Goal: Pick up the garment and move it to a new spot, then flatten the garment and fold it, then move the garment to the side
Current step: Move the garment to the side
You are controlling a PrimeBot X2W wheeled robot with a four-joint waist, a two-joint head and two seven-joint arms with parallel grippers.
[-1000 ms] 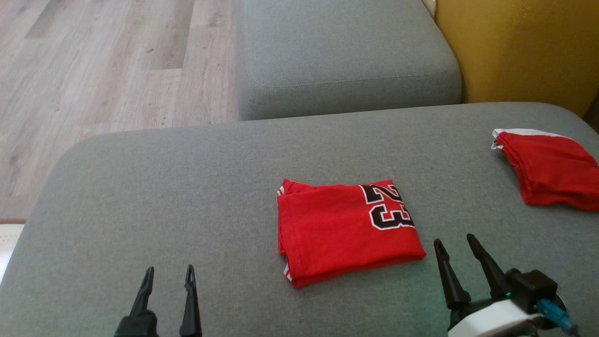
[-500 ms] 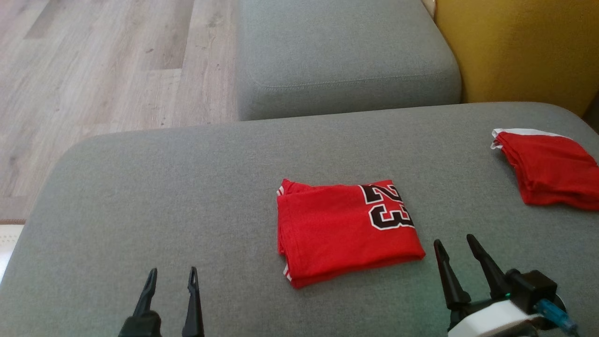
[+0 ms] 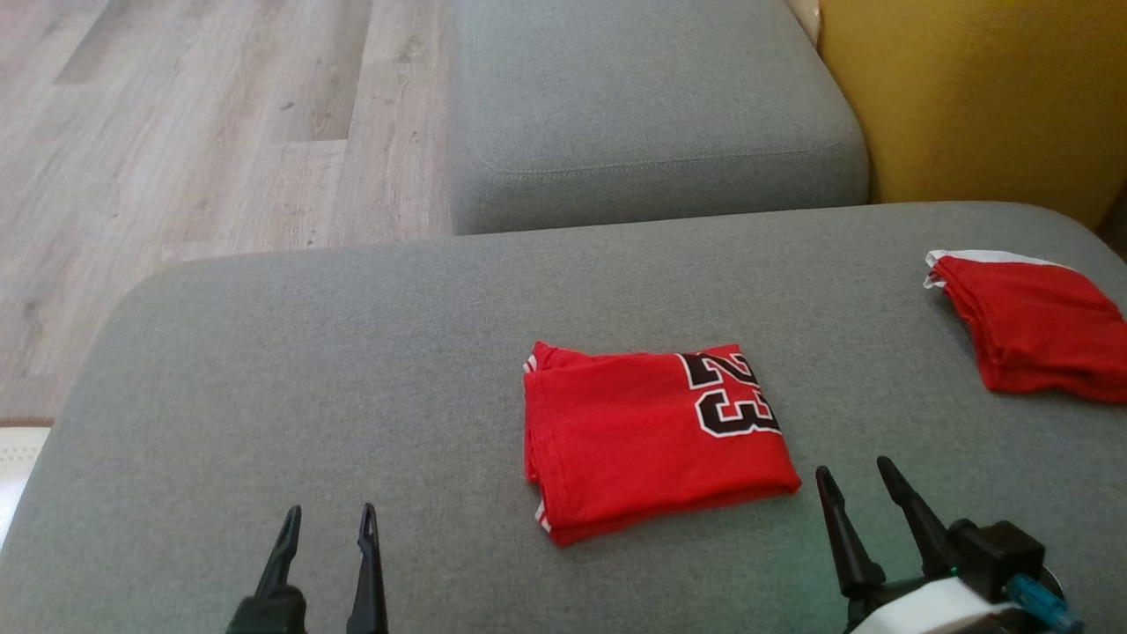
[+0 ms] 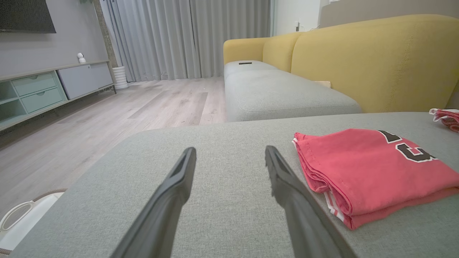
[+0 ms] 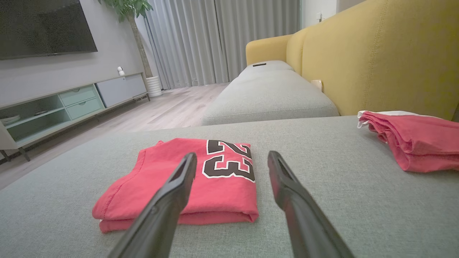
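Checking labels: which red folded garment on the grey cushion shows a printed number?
The middle red folded jersey, with a black 23; the red folded garment at the right edge shows none.

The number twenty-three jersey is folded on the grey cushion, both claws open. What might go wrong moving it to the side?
The folded jersey is a loose stack of layers. If the open right claw near its corner pinches only the top layer, the fold may come undone. Sliding it rightward could bump and rumple the other folded red garment lying there.
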